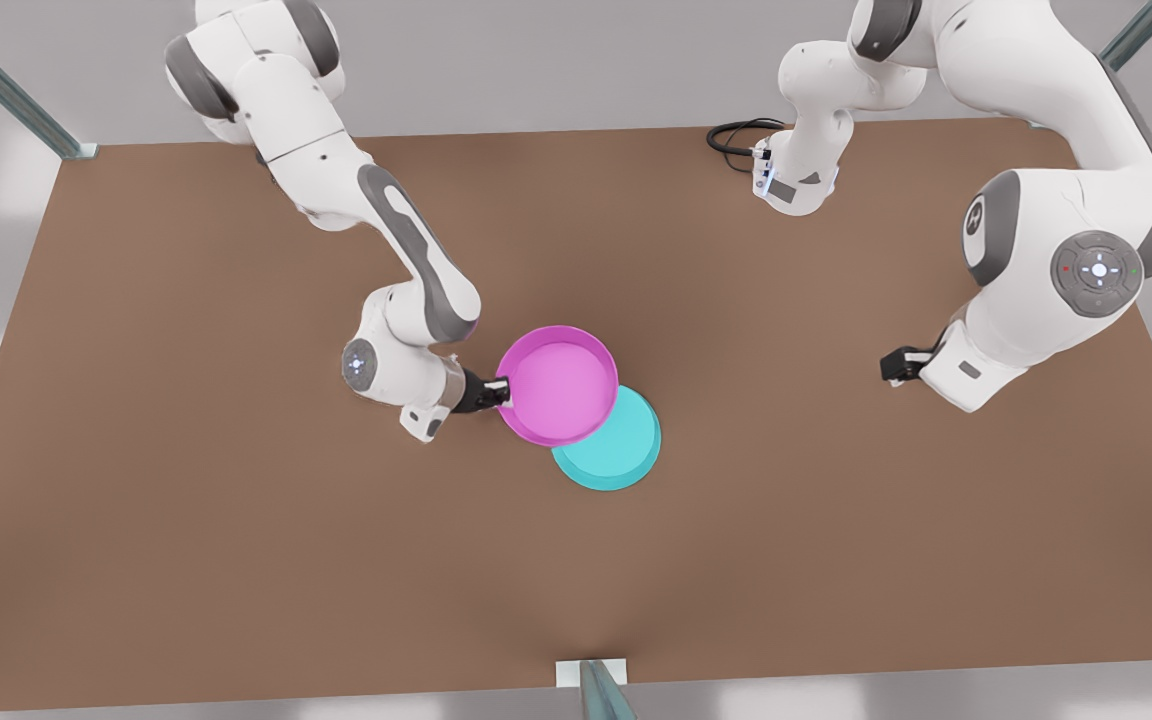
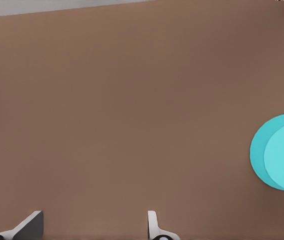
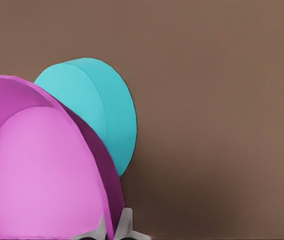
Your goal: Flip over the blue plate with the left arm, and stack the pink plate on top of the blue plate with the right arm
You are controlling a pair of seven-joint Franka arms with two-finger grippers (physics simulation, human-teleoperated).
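Pink plate rim-up, overlapping upside-down blue plate on table.

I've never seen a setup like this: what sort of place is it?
Likely a simulated robot test bench: two white jointed arms over a bare brown tabletop, the right gripper holding a round pink plate above a flipped cyan plate.

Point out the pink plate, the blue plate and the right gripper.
pink plate [image 1: 558, 385]: front view, flat inner floor.
blue plate [image 1: 626, 445]: front view, upturned flat bottom beside the pink plate.
right gripper [image 1: 502, 390]: front view, fingertips clamped on the pink plate's rim.
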